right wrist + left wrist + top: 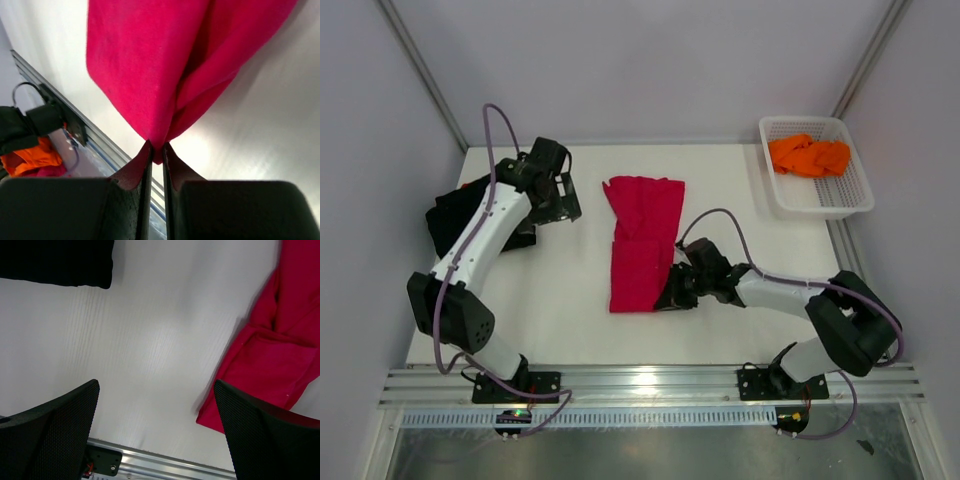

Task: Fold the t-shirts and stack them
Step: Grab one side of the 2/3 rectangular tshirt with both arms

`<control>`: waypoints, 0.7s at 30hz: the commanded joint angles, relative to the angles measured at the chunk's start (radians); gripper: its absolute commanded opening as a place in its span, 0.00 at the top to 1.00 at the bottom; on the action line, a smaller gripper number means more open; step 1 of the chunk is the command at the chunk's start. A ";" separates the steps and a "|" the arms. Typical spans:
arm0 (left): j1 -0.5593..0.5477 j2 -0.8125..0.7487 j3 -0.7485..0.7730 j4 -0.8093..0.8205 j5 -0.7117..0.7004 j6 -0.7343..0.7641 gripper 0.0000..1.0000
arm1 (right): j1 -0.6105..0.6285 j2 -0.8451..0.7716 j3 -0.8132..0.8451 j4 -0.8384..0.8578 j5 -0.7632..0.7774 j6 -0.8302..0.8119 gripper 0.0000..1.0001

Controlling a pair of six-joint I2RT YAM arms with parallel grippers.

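black t-shirt (448,218): lies folded at the left edge of the table (560,300), partly under the left arm (485,235). A sliver of orange shows at its far side, too small to identify.
left gripper (558,200): hangs over bare table between the black t-shirt and the red one. Its fingers (55,440) are spread wide with nothing between them.
crimson t-shirt (642,240): lies mid-table, already narrowed into a long strip running far to near. The far end is broader and slightly flared.
right gripper (665,295): sits at the near right corner of the strip, jaws pressed together on a fold of the crimson cloth. The wrist view shows the fabric nipped right at the tips. Whether that corner is off the table yet is hard to tell.
basket (860,200): stands at the far right corner and holds a crumpled orange t-shirt (808,155), not yet folded.
step in hand: probably the crosswise fold of the crimson strip, begun from its near end.
next move: calls for carrying the pinched end up and over towards the far end and laying it flat. Only one corner is held, so the other near corner may drag and skew the fold. The free left gripper is close enough to take or pin that side. Stacking would come after, likely on the black t-shirt.
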 commanded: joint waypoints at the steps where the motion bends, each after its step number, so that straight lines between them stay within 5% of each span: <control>1: 0.006 0.017 0.039 0.019 0.037 -0.003 0.01 | 0.001 -0.093 -0.052 -0.129 -0.018 -0.063 0.94; 9: 0.006 0.008 -0.049 0.056 0.222 -0.109 0.01 | 0.001 -0.252 -0.169 -0.189 -0.010 -0.051 0.94; 13: -0.048 -0.147 -0.448 0.360 0.455 -0.319 0.02 | -0.001 -0.266 -0.187 -0.178 -0.001 -0.048 0.94; 16: -0.135 -0.271 -0.658 0.583 0.445 -0.483 0.02 | 0.001 -0.252 -0.183 -0.169 -0.001 -0.051 0.94; 21: -0.256 -0.406 -0.842 0.681 0.344 -0.632 0.01 | 0.001 -0.229 -0.181 -0.146 -0.009 -0.049 0.94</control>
